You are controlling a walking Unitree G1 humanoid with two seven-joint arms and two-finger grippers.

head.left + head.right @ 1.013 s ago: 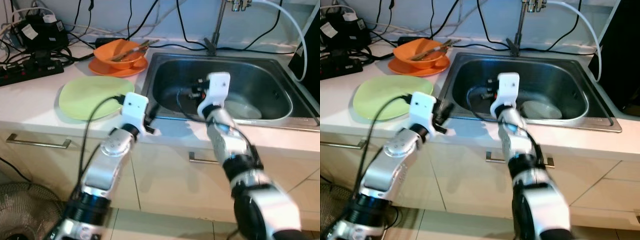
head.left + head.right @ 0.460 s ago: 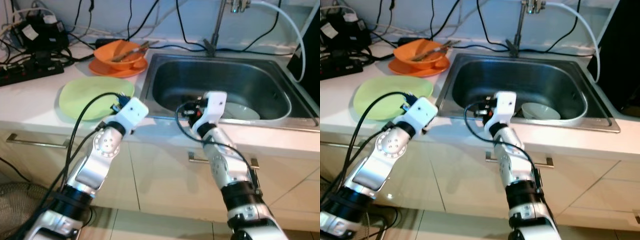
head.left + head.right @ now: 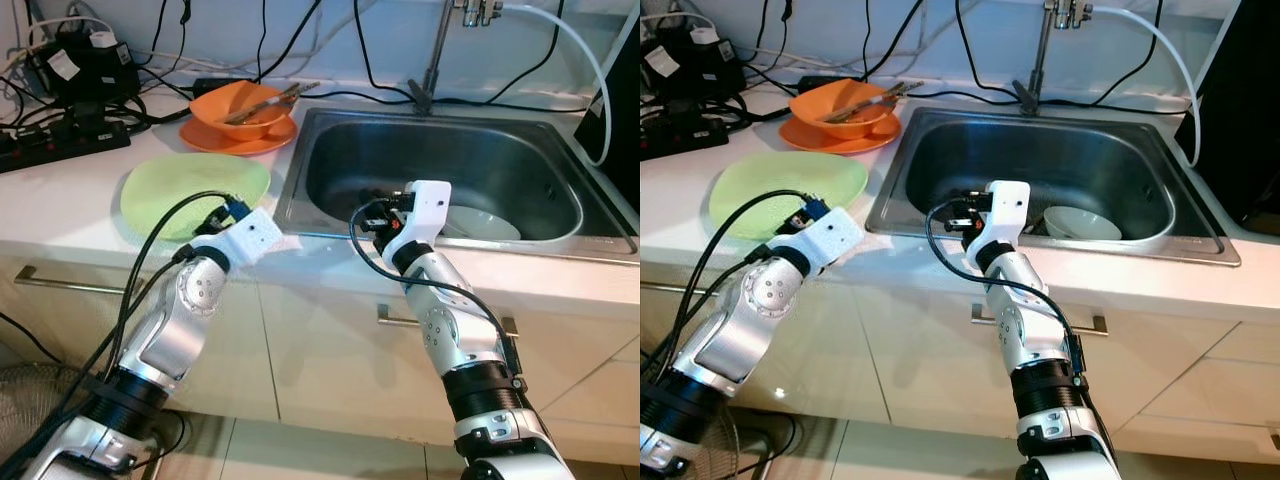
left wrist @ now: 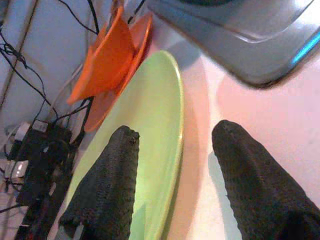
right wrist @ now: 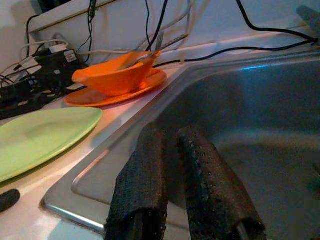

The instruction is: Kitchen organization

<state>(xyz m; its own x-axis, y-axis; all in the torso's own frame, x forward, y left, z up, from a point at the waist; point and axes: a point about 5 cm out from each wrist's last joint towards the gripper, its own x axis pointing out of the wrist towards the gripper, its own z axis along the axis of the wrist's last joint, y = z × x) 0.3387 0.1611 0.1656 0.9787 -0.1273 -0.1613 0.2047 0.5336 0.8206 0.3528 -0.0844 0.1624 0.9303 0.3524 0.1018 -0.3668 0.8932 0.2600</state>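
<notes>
A big, round, light green plate (image 3: pixel 190 190) lies flat on the white counter (image 3: pixel 60 210), just beside the left edge of the metal sink (image 3: pixel 560 225). It looks shiny and smooth, with a low rim. The left gripper (image 4: pixel 175 175) is right at the plate's near edge, on the side closest to the sink. Its two black fingers (image 4: pixel 107 185) are spread wide apart, one over the plate and one over the bare counter, and they hold nothing. The plate's rim runs between them. The left arm reaches up from below, bends at the elbow, and its white wrist sits near the counter's front edge, by the sink's front left corner. Behind the green plate, also left of the sink, an orange bowl (image 3: pixel 240 108) sits on an orange plate (image 3: pixel 235 138), with sticks or cutlery resting in the bowl. Inside the sink, toward its right side, lies a pale bowl (image 3: pixel 1082 222). The right gripper (image 5: pixel 172 185) is just above the sink at its front left part, pointing toward the orange bowl. Its two fingers are almost together with only a thin gap, and nothing is between them. The right arm comes up from below and leans over the sink's front edge. Black cables (image 3: pixel 70 60) and plugs lie far back on the counter, left of the sink.
</notes>
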